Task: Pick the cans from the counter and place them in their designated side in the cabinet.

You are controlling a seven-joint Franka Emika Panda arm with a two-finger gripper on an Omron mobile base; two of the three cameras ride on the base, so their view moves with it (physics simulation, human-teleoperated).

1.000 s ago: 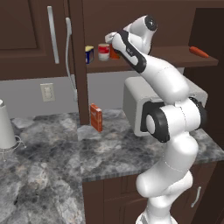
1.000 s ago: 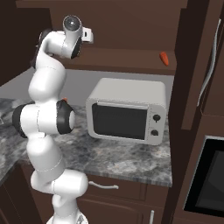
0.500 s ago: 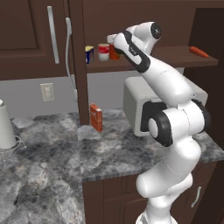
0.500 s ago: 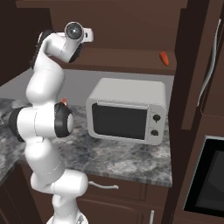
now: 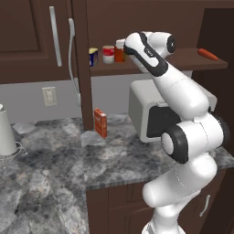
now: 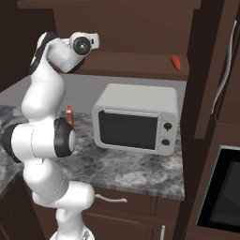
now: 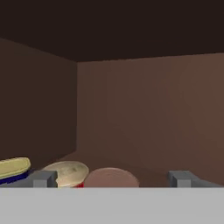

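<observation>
Both cans stand on the cabinet [image 5: 27,36] shelf board [image 5: 183,61]: the red can with a cream-white band [image 5: 108,54] and, right beside it, the plain orange-red can [image 5: 119,55]. My gripper [image 5: 123,45] hovers open just above the orange-red can, holding nothing. In the hand view the open gripper [image 7: 113,178] straddles that can's brownish top [image 7: 111,178], and the banded can's cream top [image 7: 65,173] lies left of it. Seen from the right base view, the gripper [image 6: 96,40] sits at the shelf's left end. The grey marbled counter [image 5: 55,151] lies below.
A blue-and-yellow container [image 5: 93,56] stands left of the cans. A carrot [image 5: 208,54] lies at the shelf's right end. A microwave [image 6: 136,119] and a flat orange-red box [image 5: 100,122] stand on the counter, a white paper towel roll at its left. Silver bar handles [image 5: 55,29] hang on the doors.
The hand has moved slightly down and to the right over the orange-red can while the arm's elbow shifted. The cans stay put on the shelf.
</observation>
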